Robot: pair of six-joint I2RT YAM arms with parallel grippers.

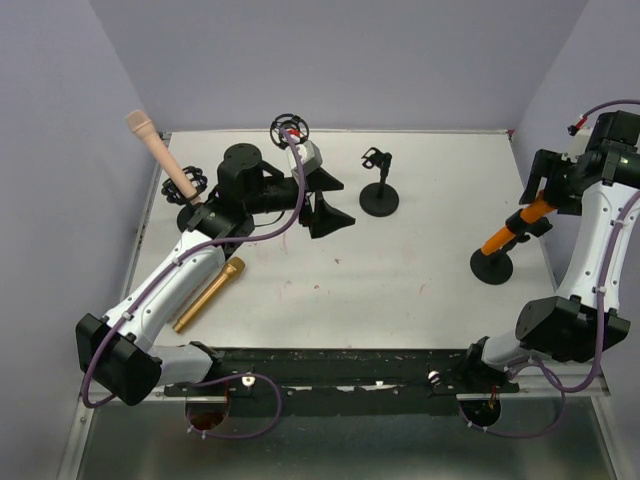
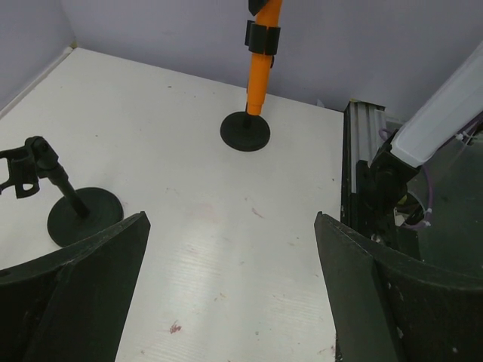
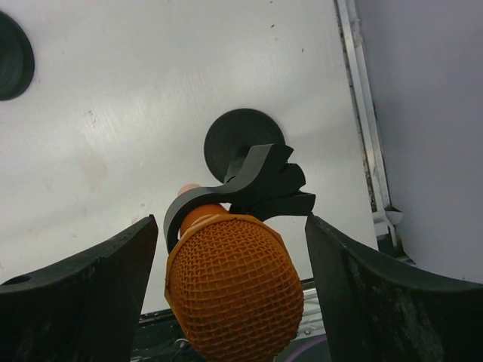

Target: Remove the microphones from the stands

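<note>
The orange microphone (image 1: pixel 510 232) stands tilted in the black clip (image 3: pixel 249 181) of its stand, whose round base (image 1: pixel 492 267) rests at the table's right side. My right gripper (image 1: pixel 548 195) is open, one finger on each side of the mesh head (image 3: pixel 230 294). Both fingers (image 3: pixel 98 286) stand a little apart from the head. My left gripper (image 1: pixel 335 200) hangs open over the table's back middle with nothing between its fingers (image 2: pixel 355 294). In the left wrist view the orange microphone (image 2: pixel 262 68) and its base (image 2: pixel 245 132) lie far ahead.
An empty black stand (image 1: pixel 380 195) is at the back centre, also seen as the stand (image 2: pixel 75 207). A pink microphone (image 1: pixel 160 150) sits in a stand at the back left. A gold microphone (image 1: pixel 208 294) lies flat by the left arm. The table's right rail (image 3: pixel 362 113) runs close to the orange stand.
</note>
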